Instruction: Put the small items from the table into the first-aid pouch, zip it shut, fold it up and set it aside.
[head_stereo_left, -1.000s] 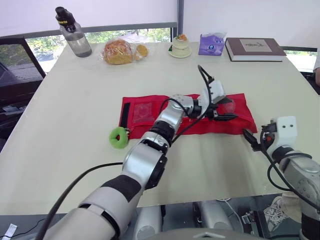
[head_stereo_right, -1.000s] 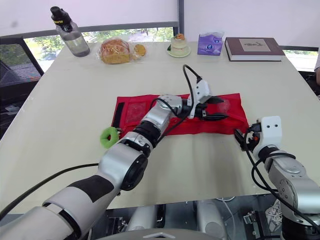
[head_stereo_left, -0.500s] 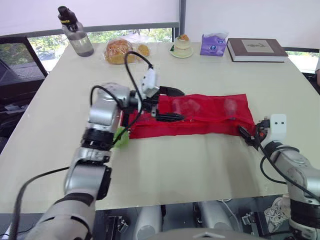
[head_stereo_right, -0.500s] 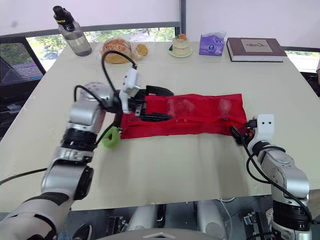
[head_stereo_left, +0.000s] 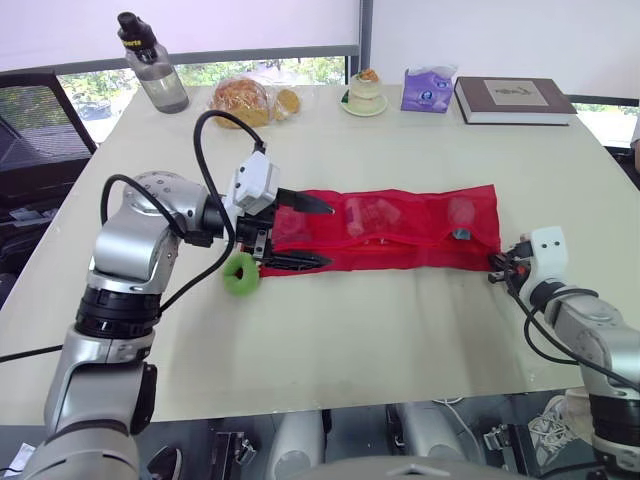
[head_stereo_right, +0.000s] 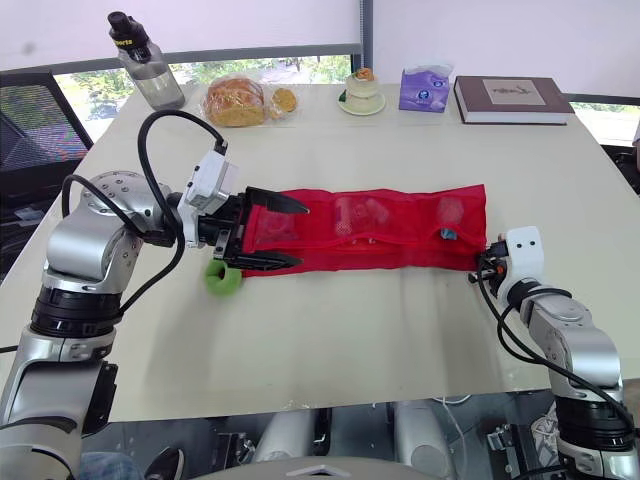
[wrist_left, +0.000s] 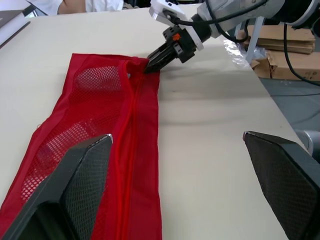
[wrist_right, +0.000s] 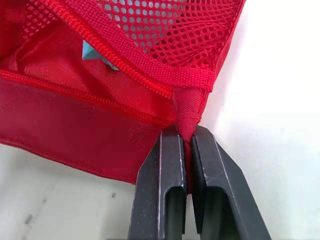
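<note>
Pouch (head_stereo_left: 400, 235) corner pinched in right tool (wrist_right: 186, 135), left tool (head_stereo_left: 330, 236) wide (contents blurred behind mesh).

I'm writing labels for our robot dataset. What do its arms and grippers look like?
The left arm and right arm are silver-grey rounded shells with looping black cables. The left gripper and right gripper have white boxy bases and two black fingers.

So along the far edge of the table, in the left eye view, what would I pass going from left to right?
Water bottle → bagged bread → small cake on a saucer → purple tissue pack → book.
</note>
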